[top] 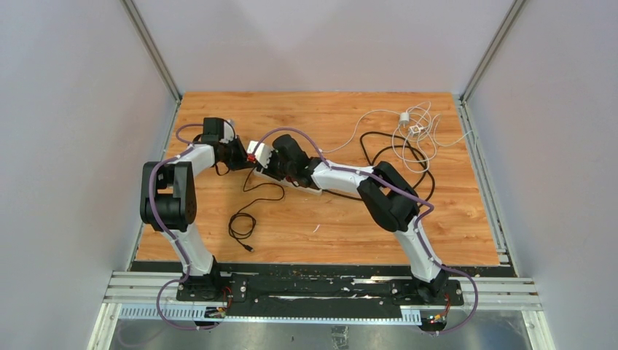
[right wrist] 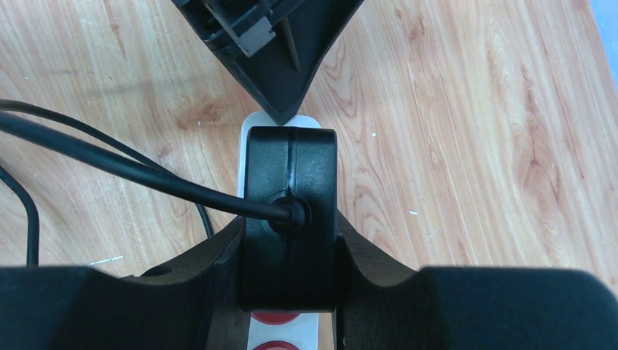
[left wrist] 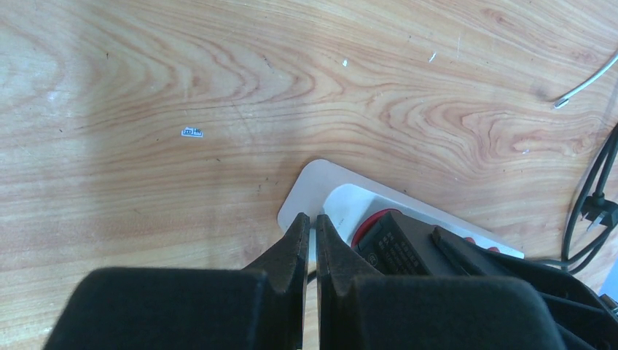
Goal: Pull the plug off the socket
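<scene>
Plug (right wrist: 290,168): blocky matte black, clamped in right claw (right wrist: 290,248); socket (left wrist: 310,186) white, round-cornered.

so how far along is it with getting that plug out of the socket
Done: the right fingers are clamped on the black plug, and the closed left fingers rest their tips on the socket at its end, apparently to hold it down. In hand: the pull itself. Left: the plug sits right at the end red outlet, so it has not yet come clear.
</scene>
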Controlling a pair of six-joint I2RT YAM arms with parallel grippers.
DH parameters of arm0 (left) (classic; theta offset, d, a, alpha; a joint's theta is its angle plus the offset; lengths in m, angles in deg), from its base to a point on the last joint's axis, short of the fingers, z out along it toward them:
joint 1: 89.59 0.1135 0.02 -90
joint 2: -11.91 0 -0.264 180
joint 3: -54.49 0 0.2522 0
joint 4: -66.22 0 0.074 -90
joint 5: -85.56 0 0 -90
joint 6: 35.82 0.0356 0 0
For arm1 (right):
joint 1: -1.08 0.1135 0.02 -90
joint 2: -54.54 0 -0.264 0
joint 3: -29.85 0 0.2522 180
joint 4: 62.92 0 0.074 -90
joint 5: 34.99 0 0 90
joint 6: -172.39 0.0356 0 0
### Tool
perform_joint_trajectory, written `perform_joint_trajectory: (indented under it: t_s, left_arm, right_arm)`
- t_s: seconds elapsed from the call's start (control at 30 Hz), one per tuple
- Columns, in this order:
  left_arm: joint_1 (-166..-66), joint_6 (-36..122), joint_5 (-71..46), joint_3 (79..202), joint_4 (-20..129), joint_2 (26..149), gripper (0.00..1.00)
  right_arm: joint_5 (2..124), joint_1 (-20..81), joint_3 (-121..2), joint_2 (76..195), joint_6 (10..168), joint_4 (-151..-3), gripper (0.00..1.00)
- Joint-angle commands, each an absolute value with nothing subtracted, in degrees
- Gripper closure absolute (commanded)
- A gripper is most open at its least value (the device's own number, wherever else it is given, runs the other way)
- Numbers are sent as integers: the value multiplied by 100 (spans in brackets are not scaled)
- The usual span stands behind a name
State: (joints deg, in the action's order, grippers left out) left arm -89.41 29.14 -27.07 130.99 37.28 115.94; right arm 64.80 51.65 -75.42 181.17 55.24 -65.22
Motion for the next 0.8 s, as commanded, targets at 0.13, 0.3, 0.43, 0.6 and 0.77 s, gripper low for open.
perform_joint_trajectory:
  t_s: [0.13,0.3,0.43,0.6,0.77]
  left_arm:
    - [-9206,3132,-2614,12678,2460,12108,93]
    - [-9211,3133,-2614,12637,2467,12081,93]
    - [-9208,3116,-2606,12626,2463,12072,93]
    - [-9213,3115,-2606,12626,2455,12067,93]
    - [-9215,3115,-2606,12626,2452,12064,93]
  right_arm:
    - [7023,5074,-7784,18219,6212,-7366,100]
    - [8383,4583,-8226,18307,7877,-7540,100]
    - [8729,4367,-8478,18378,8379,-7644,100]
    - [9331,4241,-8622,18443,8847,-7642,100]
    - [9085,4230,-8586,18316,8593,-7647,100]
